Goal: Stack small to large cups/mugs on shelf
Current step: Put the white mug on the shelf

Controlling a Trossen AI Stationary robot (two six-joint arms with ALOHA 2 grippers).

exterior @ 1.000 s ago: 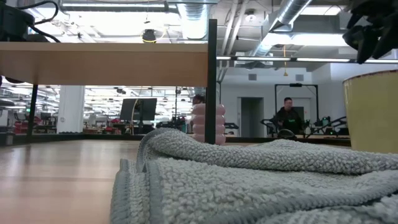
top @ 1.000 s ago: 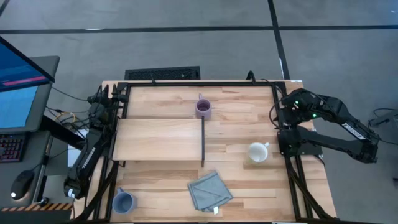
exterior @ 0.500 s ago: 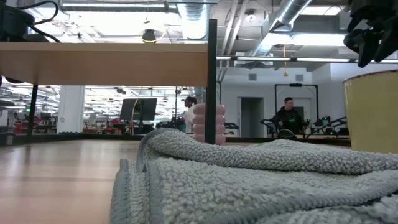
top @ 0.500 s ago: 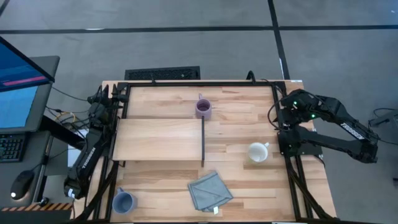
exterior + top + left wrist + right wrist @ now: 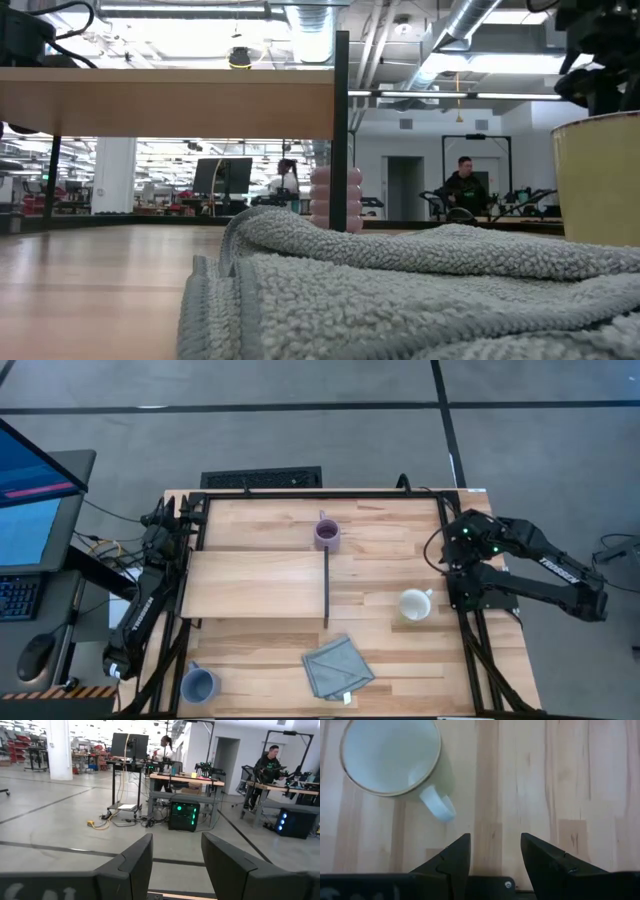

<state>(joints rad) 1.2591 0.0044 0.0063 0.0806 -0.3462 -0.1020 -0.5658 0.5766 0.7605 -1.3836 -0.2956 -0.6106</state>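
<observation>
1. Right gripper hovers above the tabletop near its right edge, fingers spread apart with only bare wood between them, holding nothing
2. White mug stands upright just beside that gripper, toward the front of the tabletop from the wrist; in the right wrist view its open mouth faces up and its handle juts out on the side that faces the open fingers
3. Handle direction matters most (a judgement from how the mug lies): the handle lies between the mug's body and the fingers, so a grasp could take either the handle or the rim next to it, and the arm needs only a short forward reach and a drop
4. Right arm is plainly the nearer one for this mug; the left gripper waits at the tabletop's left edge, raised and looking out into the room, fingers apart and empty
5. Shelf lies left of the white mug, its thin dark upright panel standing between the mug and the board, so the mug would have to be lifted over or around that panel
6. Purple mug sits near the back edge by the panel's far end, and the blue-grey mug is at the front left corner, well apart from both grippers (the left arm is nearer to it)
</observation>
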